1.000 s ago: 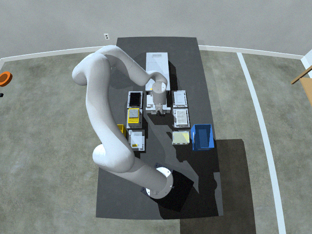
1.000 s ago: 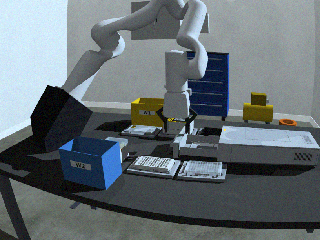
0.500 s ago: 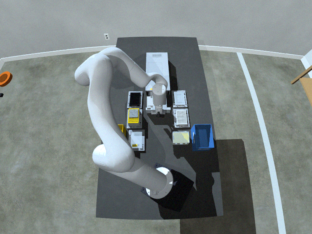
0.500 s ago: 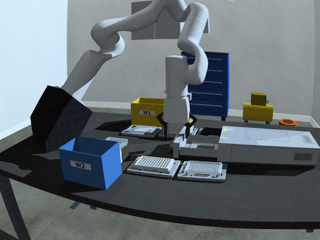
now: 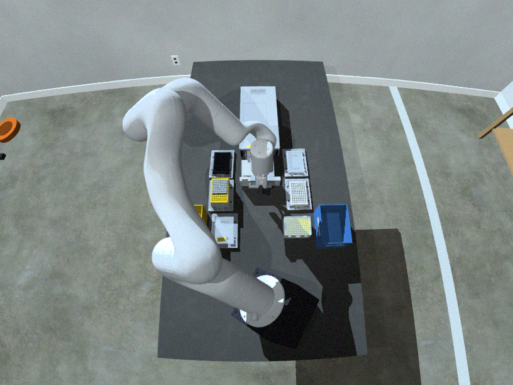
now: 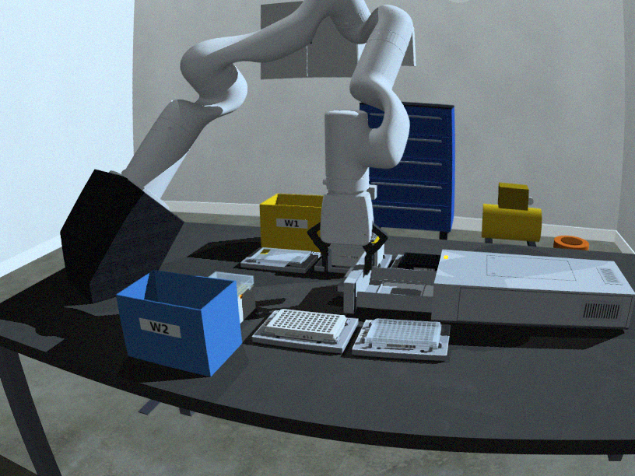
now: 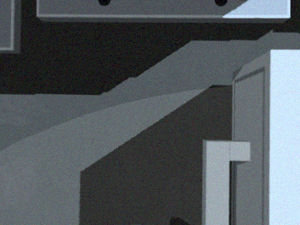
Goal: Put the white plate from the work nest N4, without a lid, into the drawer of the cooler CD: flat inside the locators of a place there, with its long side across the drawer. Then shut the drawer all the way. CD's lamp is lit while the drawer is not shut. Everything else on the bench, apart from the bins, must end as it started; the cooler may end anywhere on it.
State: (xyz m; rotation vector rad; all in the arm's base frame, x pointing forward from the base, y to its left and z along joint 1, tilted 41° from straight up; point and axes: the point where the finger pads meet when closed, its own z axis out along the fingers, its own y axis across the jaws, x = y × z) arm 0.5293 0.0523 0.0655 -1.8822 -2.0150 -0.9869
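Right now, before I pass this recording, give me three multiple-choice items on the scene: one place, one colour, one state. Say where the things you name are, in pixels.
1. Where is the end effector (image 5: 261, 189) (image 6: 345, 266)?
A) over bin W1
B) at the drawer's front
C) over the cooler's vents

2. What colour is bin W2 (image 5: 332, 226) (image 6: 169, 327)?
A) blue
B) yellow
C) orange

3. How is the drawer (image 6: 394, 301)?
A) shut
B) removed
C) pulled out

1 B: its fingers come down by the front panel in the exterior view.
2 A: the box labelled W2 has blue walls.
3 C: its side wall stretches out from the cooler (image 5: 257, 111) (image 6: 533, 286), whose lamp (image 5: 248, 146) (image 6: 445, 257) glows yellow.
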